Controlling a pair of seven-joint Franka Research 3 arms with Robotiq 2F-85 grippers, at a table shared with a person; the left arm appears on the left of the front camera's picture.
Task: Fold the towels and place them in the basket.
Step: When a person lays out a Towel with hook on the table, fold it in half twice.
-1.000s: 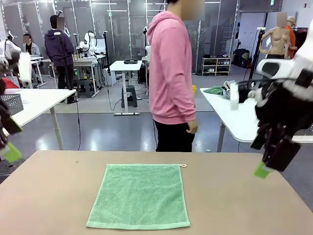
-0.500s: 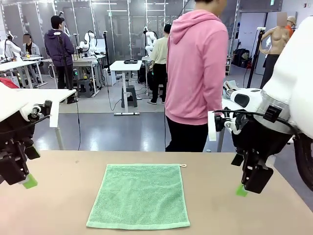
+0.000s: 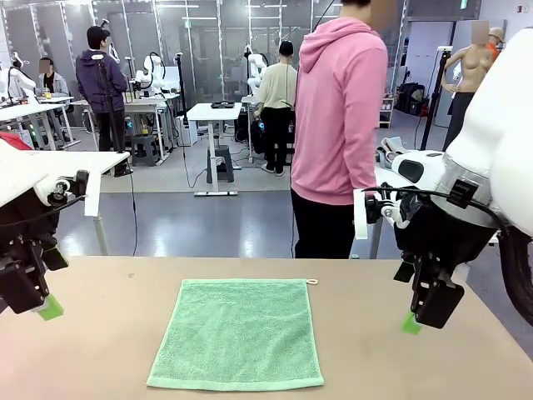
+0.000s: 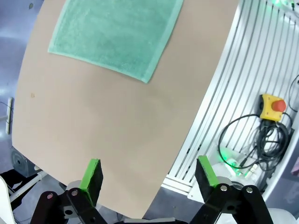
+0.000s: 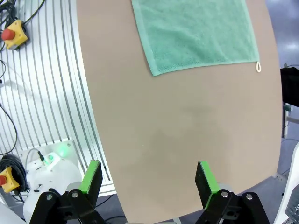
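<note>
Since a second ago both arms have come in over the desk (image 3: pixel 100 333) from its sides, and the person (image 3: pixel 337 125) in the pink hoodie has stepped to the right behind the far edge. Over the last half second the arms have hardly shifted.

The left fingers (image 3: pixel 50 308) hang above the desk's left edge, apart, with nothing between them. In the left wrist view one green pad lies over the desk top and the other over the slatted base beyond the edge. The right fingers (image 3: pixel 411 323) hang above the desk near its right edge, also apart and holding nothing. In the right wrist view bare desk top shows between the pads.

The mint green towel (image 3: pixel 237 333) lies flat and unfolded in the middle of the desk, nearer the far edge than the robot's edge, well apart from both sets of fingers. Its small loop (image 3: pixel 311 282) sits at the far right corner of the cloth. The person stands turned away, hands off the desk.
</note>
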